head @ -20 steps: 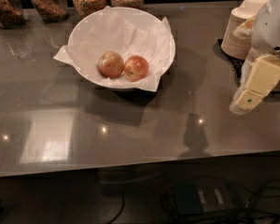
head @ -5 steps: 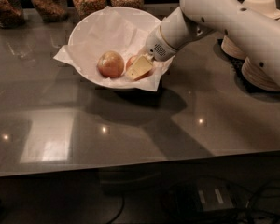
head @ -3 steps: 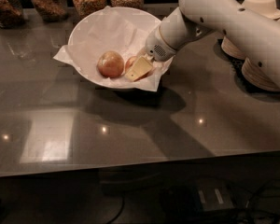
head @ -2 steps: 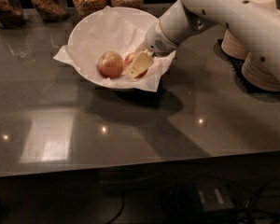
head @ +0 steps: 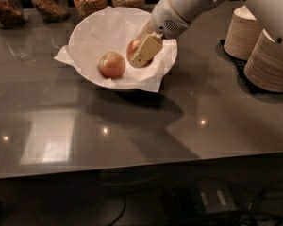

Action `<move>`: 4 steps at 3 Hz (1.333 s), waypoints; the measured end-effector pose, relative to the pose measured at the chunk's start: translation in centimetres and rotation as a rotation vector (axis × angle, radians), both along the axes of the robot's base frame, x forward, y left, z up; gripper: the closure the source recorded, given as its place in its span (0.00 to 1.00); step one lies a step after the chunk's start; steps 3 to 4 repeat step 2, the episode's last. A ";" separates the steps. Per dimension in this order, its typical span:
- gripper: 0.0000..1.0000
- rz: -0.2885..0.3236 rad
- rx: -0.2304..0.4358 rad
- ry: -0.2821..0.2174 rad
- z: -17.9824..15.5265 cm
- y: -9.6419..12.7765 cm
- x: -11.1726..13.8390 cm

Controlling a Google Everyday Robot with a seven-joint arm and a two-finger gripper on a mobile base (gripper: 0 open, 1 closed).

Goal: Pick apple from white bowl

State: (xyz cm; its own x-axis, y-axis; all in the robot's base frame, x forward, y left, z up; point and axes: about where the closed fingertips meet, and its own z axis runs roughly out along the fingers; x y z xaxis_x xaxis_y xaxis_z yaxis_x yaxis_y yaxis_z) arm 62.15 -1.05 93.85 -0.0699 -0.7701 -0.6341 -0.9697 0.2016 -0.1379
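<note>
Pincer (head: pixel 137 55) down inside the white bowl (head: pixel 87 25) near the back edge of the counter (head: pixel 132 126), clamped on the apple (head: pixel 131 47). Only one beige finger (head: pixel 147 49) in sight, laid across the apple's front; the other hidden behind the fruit. Along the back edge from the left corner: four glass jars (head: pixel 47 4) of brownish contents, tops cut off. In front of them, the bowl lined with crinkled white paper (head: pixel 66 55), corners poking over the rim toward the front. On the paper, just left of the pincer, a duller tan apple (head: pixel 112 65). Next, the pinkish-red apple, mostly covered, only its upper left showing. White arm (head: pixel 188 4) slanting up to the top right, cut off. At the right edge, two stacks of beige paper bowls (head: pixel 271 60) on a black tray (head: pixel 236 65), partly out of view.
</note>
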 end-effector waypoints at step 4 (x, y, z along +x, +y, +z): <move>1.00 0.090 0.032 0.102 0.0 -2.0 -1.7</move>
